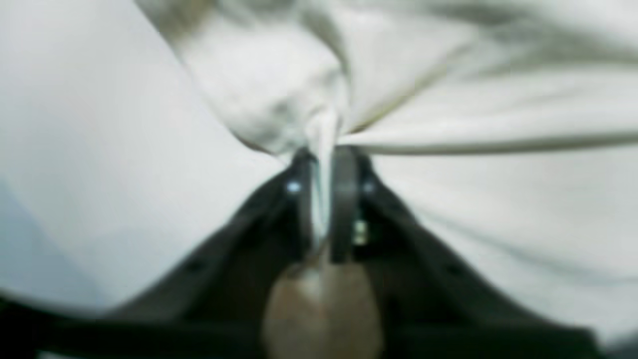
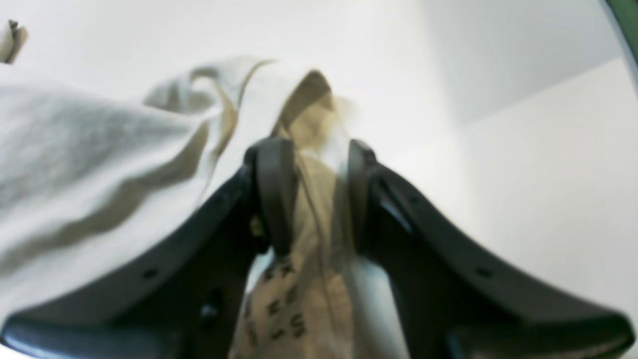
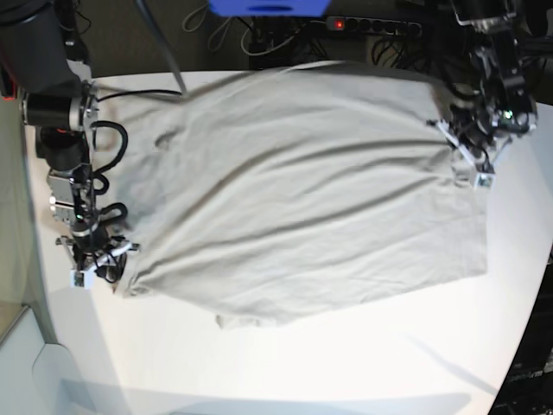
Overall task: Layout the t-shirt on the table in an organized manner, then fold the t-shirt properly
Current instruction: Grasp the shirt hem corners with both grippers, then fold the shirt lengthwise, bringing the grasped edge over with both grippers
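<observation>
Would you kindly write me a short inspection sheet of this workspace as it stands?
Surface: white table, bare along the near edge.
Job's things: beige t-shirt spread out, wrinkled, not folded.
Clutter: nothing seen on the table.
Grippers: left claw shut on the t-shirt's edge; right claw holds bunched fabric between its fingers.
Cables: black cables loop along the right arm; wiring on the floor beyond the table.
Surroundings: power strip with a red light, blue object at the far edge.
</observation>
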You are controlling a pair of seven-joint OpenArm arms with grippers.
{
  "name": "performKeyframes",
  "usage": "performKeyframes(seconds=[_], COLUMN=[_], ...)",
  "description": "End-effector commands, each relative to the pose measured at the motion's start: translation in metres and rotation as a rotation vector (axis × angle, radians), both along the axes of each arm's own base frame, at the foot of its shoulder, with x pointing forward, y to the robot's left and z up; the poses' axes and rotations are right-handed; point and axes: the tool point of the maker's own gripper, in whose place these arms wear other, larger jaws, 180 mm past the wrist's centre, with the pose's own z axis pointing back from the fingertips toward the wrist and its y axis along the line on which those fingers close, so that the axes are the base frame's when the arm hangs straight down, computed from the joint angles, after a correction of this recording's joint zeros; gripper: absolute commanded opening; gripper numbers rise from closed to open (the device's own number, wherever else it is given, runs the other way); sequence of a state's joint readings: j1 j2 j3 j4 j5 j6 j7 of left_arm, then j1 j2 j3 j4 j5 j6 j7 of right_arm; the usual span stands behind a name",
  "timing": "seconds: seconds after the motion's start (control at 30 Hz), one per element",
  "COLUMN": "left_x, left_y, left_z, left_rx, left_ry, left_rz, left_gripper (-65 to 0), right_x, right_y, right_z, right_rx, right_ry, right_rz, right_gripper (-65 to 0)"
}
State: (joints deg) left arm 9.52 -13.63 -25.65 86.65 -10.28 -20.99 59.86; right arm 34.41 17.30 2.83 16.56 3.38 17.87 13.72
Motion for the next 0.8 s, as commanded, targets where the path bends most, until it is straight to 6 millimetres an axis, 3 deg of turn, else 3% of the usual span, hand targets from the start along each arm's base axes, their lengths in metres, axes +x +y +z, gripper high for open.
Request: performKeyframes(seconds=[0.0, 0.23, 0.47, 0.63, 0.77], left_x=[-0.028, 0.045, 0.137, 0.158, 0.162], left_y=[0.002, 0.002, 0.02, 0.023, 0.027], left_z=[-0.026, -0.027, 0.023, 0.059, 0.107], left_rx=[0.001, -0.07, 0.015, 0.033, 0.104], left_ry=[0.144, 0.037, -0.112, -0.112, -0.197], left_rz=[0.021, 0.077, 0.077, 0.07, 0.062], left_gripper=[-64.0, -64.6, -64.5, -64.1, -64.1], right_x=[0.004, 0.003, 0.002, 0.002, 0.001], right_y=[-0.011, -0.012, -0.012, -0.015, -0.02], right_z=[0.006, 0.005, 0.004, 0.005, 0.006], right_rx=[-0.02, -0.025, -0.028, -0.031, -0.037], right_ry=[0.009, 0.013, 0.016, 0.015, 0.015], right_rz=[-0.018, -0.016, -0.015, -0.019, -0.024], right_gripper=[-45.2, -45.2, -45.2, -45.2, -45.2])
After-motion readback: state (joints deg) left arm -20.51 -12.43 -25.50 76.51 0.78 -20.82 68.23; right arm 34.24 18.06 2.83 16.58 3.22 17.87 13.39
